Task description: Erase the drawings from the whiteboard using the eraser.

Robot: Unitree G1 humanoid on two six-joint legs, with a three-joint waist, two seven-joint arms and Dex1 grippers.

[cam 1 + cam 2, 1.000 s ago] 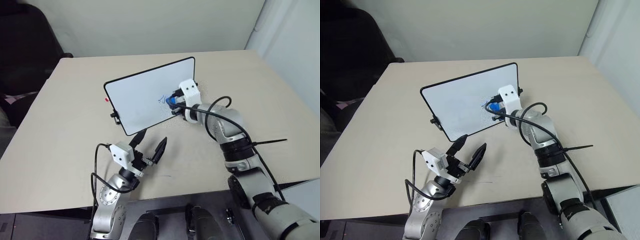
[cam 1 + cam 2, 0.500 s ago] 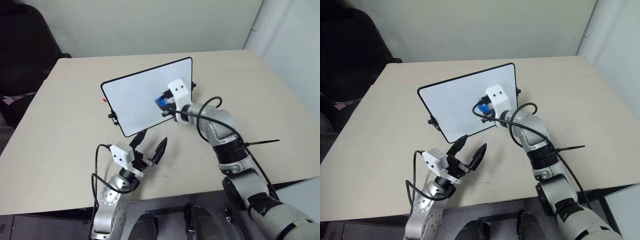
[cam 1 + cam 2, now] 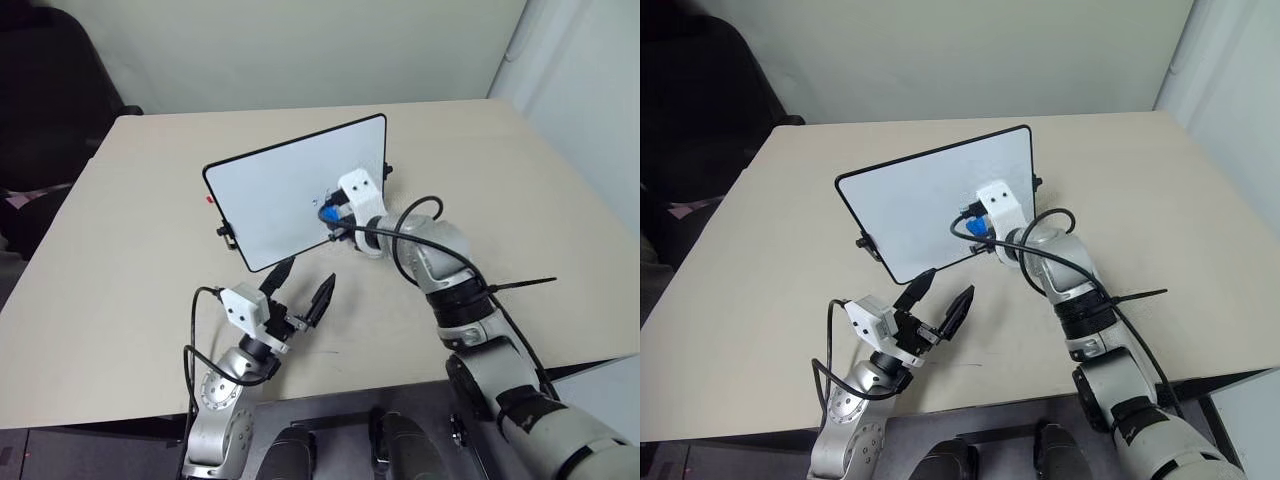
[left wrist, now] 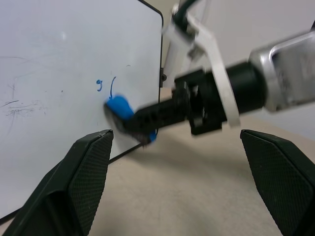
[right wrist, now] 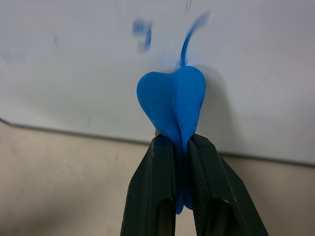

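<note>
Eraser [image 5: 172,101]: blue, pinched and folded between black fingers of right gripper [image 5: 179,147], pressed against face of whiteboard [image 3: 270,195] near lower right part. Drawings [image 4: 106,86]: two small blue marks left, just above eraser. Board standing tilted on tan table [image 3: 120,250], mid-table, black frame, side knobs. Left gripper [image 3: 300,290]: fingers spread apart, holding nothing, hovering over table just in front of board's lower edge, apart from it.

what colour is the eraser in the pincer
Bright blue; the eraser shows best in the right wrist view.
</note>
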